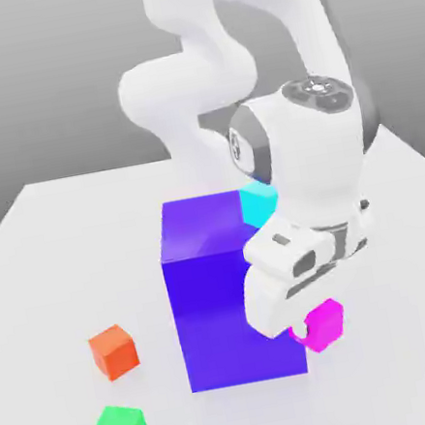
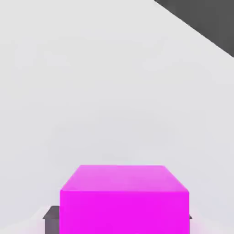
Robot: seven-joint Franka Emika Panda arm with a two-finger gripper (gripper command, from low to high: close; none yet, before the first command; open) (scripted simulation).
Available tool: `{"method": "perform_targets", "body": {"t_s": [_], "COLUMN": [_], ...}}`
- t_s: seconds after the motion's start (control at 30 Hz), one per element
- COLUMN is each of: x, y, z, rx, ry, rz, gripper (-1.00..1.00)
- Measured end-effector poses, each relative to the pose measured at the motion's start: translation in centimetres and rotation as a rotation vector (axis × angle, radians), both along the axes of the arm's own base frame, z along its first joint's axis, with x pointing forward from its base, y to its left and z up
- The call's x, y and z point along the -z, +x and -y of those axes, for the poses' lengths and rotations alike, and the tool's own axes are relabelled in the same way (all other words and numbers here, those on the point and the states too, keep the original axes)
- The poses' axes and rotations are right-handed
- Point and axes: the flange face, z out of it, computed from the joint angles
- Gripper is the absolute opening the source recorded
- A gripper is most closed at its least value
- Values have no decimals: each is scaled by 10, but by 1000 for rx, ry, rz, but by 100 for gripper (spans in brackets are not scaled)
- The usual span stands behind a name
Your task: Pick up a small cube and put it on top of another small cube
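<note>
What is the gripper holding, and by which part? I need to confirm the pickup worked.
The gripper is shut on the small magenta cube, gripping it by two opposite side faces, beside the big blue-violet block.

Big blue block [image 1: 233, 296] crowds my pincer [image 1: 310, 325] on one side; table [image 1: 419, 357] toward near edge lies bare, passable.

a simulated tabletop: plain white table [image 1: 43, 286], flat grey backdrop, untextured blocks.
</note>
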Motion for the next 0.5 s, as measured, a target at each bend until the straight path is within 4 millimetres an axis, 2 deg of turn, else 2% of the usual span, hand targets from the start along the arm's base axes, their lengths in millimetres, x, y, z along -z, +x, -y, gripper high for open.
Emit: {"method": "perform_targets", "body": {"t_s": [0.1, 0.2, 0.23, 0.3, 0.37, 0.4, 0.5], "x": [-8, -14, -9, 12, 37, 46, 46], "y": [15, 12, 10, 8, 7, 6, 6], "z": [81, 158, 175, 189, 193, 193, 193], "rx": [149, 284, 316, 340, 346, 348, 348], "ry": [11, 22, 27, 30, 30, 30, 30], "rz": [13, 34, 42, 48, 49, 49, 49], "gripper": [-100, -100, -100, -100, -100, 100, 100]}}
